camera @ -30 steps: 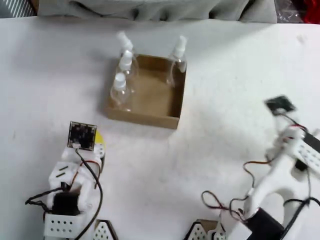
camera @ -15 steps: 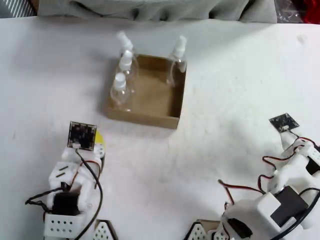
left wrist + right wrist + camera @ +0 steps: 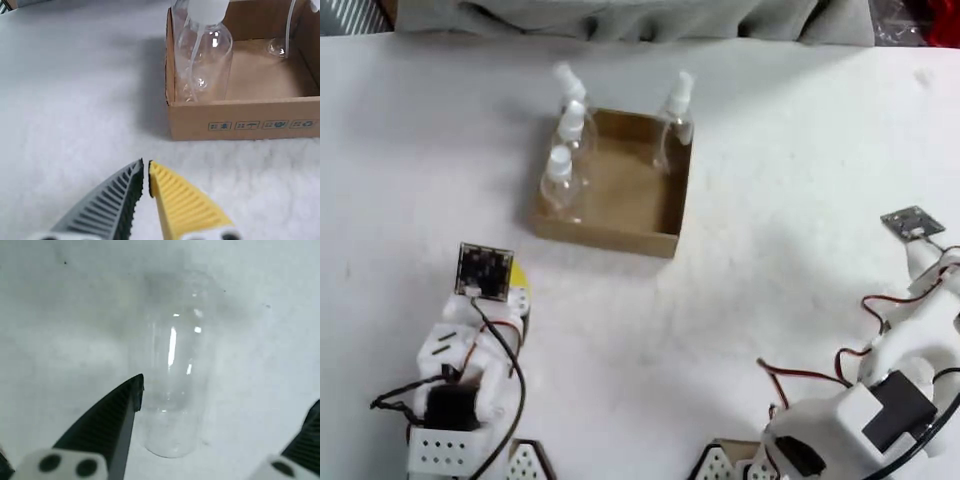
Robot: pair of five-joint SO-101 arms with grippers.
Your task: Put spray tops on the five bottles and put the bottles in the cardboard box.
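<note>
The cardboard box [image 3: 660, 238] sits at mid table. Several clear bottles with white spray tops stand in it: three along its left wall [image 3: 560, 170] and one at the far right corner [image 3: 675, 105]. My left gripper [image 3: 146, 172] rests shut near the table's front left, grey and yellow fingers together, pointing at the box [image 3: 240, 120] and a capped bottle [image 3: 205, 55] inside. My right gripper [image 3: 226, 395] is open, with a clear bottle [image 3: 172, 375] on the table between and beyond its black fingers [image 3: 117, 417]. I cannot tell whether that bottle stands or lies.
The left arm [image 3: 470, 340] sits folded at the front left, the right arm [image 3: 880, 400] at the front right, its wrist board [image 3: 913, 222] near the right edge. Loose cables trail by both bases. Grey cloth [image 3: 620, 20] lines the far edge.
The right arm has swung right and drawn back toward its base, its wrist board now near the right edge. The left arm, box and bottles have kept still.
</note>
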